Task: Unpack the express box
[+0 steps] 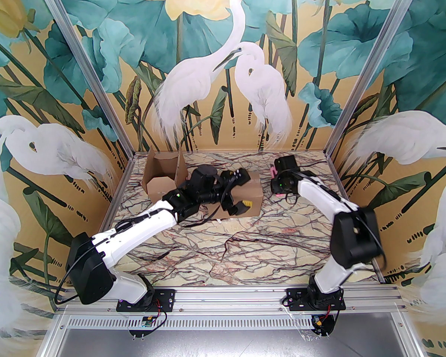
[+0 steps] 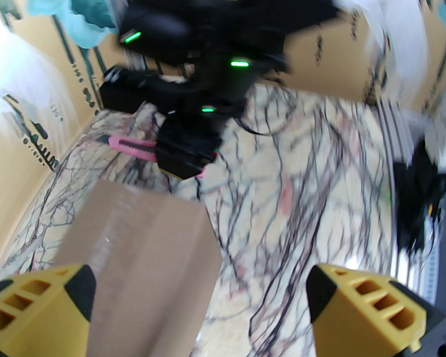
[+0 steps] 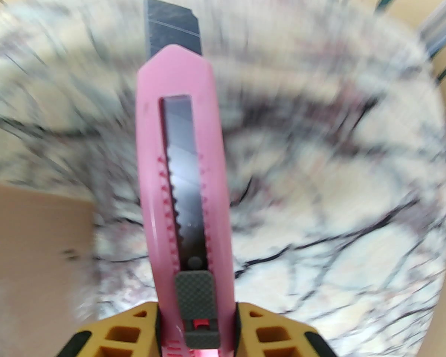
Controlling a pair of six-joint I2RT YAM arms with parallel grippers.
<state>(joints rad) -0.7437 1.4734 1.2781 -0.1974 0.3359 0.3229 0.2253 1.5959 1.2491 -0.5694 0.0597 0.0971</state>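
The express box (image 1: pixel 253 190) lies on the marble-patterned table (image 1: pixel 245 247), a little left of the middle and toward the back. It is closed, with a glossy strip of clear tape running along its top. Behind it to the left, by the back wall, stands an open carton (image 1: pixel 161 173) with its flaps up.

The left arm reaches across the box from the near left. The left gripper (image 1: pixel 241 207) hangs at the box's near right corner, jaws spread as wide as they go and holding nothing. From its wrist camera, one of its yellow fingers (image 2: pixel 41 303) sits over the box top and the other over bare marble. The box's corner edge runs up between them, so the box is only partly inside the gap. I can't tell whether either finger touches the cardboard.

The right gripper (image 3: pixel 197 318) is off to the box's right, near its far end, with a strip of bare table between them. Its jaws are clenched on a pink utility knife (image 3: pixel 184 184), gripped low on the handle beside the black slider. The knife points straight out ahead of the fingers, and a short length of dark blade (image 3: pixel 173 24) is pushed out past the tip. In that wrist view the box shows as a brown slab at the lower left, apart from the blade, which is over marble. The picture there is smeared.
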